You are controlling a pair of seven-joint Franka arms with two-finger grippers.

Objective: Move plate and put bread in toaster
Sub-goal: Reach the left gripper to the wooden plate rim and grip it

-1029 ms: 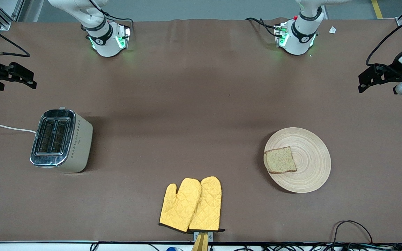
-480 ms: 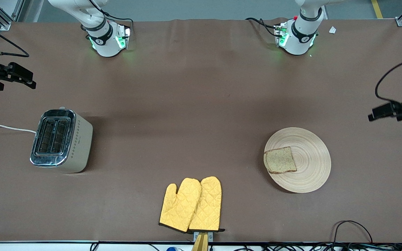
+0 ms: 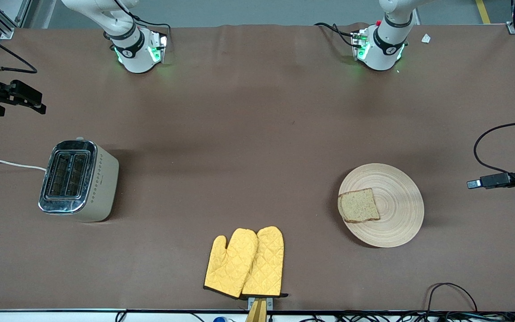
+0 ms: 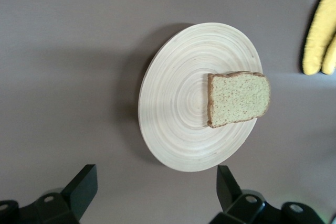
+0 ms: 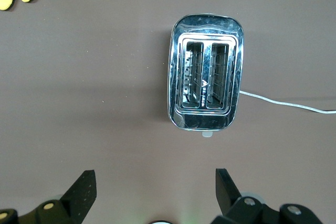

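The plate [image 3: 398, 197] lies on the brown table toward the left arm's end, with the bread [image 3: 358, 205] flat on its edge nearest the table's middle. The toaster [image 3: 78, 179] stands upright toward the right arm's end, both slots empty. My left gripper [image 3: 485, 182] is open and empty over the table beside the plate, which shows whole in the left wrist view [image 4: 173, 98] with the bread [image 4: 239, 98]. My right gripper [image 3: 29, 99] is open and empty over the table beside the toaster [image 5: 206, 80].
A pair of yellow oven mitts [image 3: 245, 263] lies near the front edge at the table's middle. The toaster's white cord [image 3: 7, 164] runs off the right arm's end of the table. Black cables [image 3: 449, 290] lie at the front edge.
My left gripper has moved along the left arm's end of the table toward the front camera and now hangs beside the plate. The right arm, plate, bread and toaster have not moved.
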